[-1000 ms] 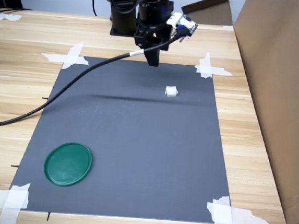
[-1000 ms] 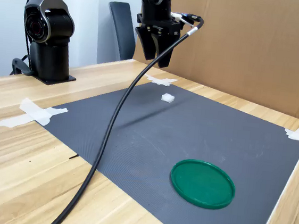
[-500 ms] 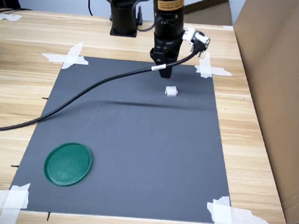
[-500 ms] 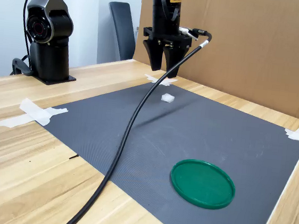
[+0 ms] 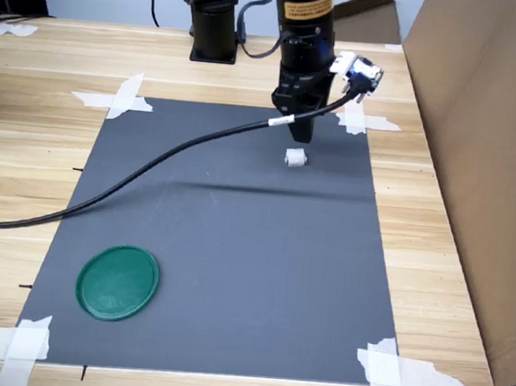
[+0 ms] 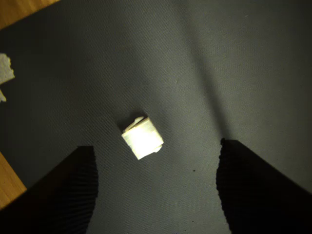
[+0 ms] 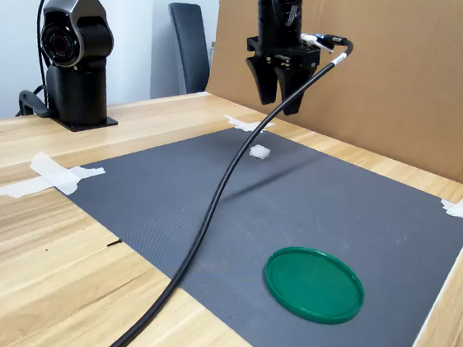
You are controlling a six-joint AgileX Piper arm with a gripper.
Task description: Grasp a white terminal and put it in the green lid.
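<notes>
A: Where does the tiny white blocky plastic terminal sit?

B: On the dark grey rectangular mat, near its far edge and toward the far right corner in the first exterior view. In the second exterior view the terminal lies close to the mat's far corner, by a strip of white tape.

A: And the black gripper?

B: It hangs above the mat, pointing down, just behind the terminal in the first exterior view and not touching it. In the second exterior view the gripper is up in the air with its jaws spread apart and nothing between them. The wrist view shows the terminal lying on the mat between the two dark fingers, with clear gaps on both sides.

A: The flat round dark-green plastic lid?

B: Near the mat's near left corner in the first exterior view, well apart from the terminal, and nothing lies in it. In the second exterior view the lid is toward the near edge.

A: Anything else?

B: A black cable runs from the gripper across the mat and over its left edge onto the light wooden table. A brown cardboard sheet stands along the right in the first exterior view.
</notes>
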